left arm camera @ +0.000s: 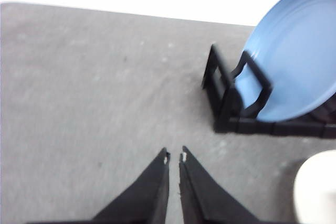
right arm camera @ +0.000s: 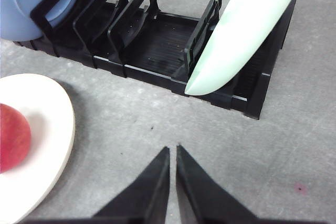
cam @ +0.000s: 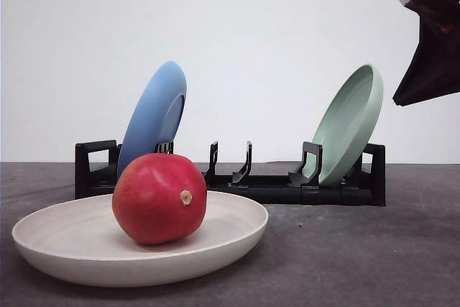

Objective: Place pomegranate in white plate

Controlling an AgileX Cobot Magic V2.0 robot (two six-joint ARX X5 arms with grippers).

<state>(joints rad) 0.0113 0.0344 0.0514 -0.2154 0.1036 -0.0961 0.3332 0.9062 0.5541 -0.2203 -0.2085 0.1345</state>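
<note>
Pomegranate [cam: 159, 198] rests in white plate [cam: 86, 249]; both end effectors clenched, empty.

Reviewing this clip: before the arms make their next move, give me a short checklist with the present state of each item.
1. Pomegranate rests inside the white plate: ok.
2. White plate sits flat on the table: ok.
3. Right gripper empty, jaws nearly together, apart from the fruit: ok.
4. Left gripper empty, over bare table: ok.
5. Blue plate and green plate lean in the black rack: ok.
6. Fruit steady, will not roll: cannot tell.
</note>
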